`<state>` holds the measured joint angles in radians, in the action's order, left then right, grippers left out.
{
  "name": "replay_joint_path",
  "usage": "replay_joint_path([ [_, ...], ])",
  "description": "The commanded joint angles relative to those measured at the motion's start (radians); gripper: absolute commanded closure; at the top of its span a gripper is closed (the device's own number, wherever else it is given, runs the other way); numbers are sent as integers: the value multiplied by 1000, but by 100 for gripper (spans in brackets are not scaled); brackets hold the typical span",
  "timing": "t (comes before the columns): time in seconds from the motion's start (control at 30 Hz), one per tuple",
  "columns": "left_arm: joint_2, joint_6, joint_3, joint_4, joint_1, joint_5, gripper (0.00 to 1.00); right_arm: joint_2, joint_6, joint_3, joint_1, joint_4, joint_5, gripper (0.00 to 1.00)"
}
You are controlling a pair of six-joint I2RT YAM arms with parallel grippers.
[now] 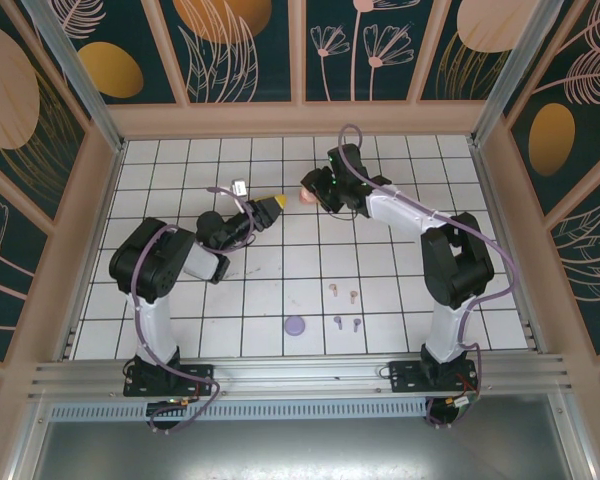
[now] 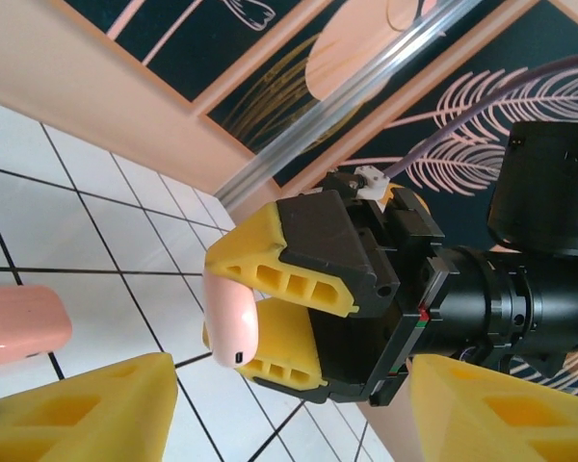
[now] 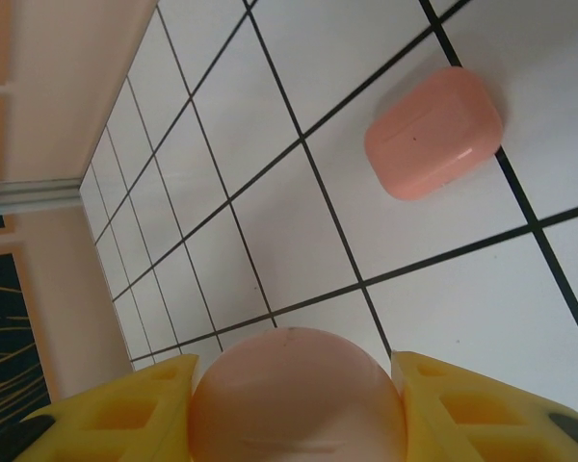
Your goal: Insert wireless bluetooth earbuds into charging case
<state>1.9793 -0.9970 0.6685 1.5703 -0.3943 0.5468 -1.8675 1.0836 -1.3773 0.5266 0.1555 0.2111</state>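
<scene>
My right gripper (image 1: 313, 192) is shut on a pale peach charging case (image 1: 307, 199) and holds it above the tiles at mid-back. In the right wrist view the case (image 3: 299, 399) fills the gap between the yellow fingers. My left gripper (image 1: 276, 206) faces it from the left, open and empty, with the peach case (image 2: 231, 322) just ahead of its fingertips. A coral-pink closed case (image 3: 433, 133) lies flat on the tiles below. Two tan-peach earbuds (image 1: 343, 293) and two purple earbuds (image 1: 346, 323) lie on the table's near side. The coral-red buds are out of view.
A round purple case (image 1: 295, 325) sits on the tiles near the front, left of the purple buds. Peach-coloured walls with aluminium posts (image 1: 75, 75) enclose the white tiled table (image 1: 180, 160) on three sides.
</scene>
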Motion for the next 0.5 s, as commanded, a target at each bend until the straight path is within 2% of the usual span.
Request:
replay_joint_path([
  [0.0, 35, -41, 36, 134, -10, 45, 44, 48, 42, 10, 15, -40, 7, 63],
  [0.1, 59, -42, 55, 132, -17, 44, 50, 53, 45, 2, 15, -36, 1, 63],
  [0.47, 100, 9, 95, 93, -41, 2, 49, 49, 50, -36, 70, -9, -19, 64],
])
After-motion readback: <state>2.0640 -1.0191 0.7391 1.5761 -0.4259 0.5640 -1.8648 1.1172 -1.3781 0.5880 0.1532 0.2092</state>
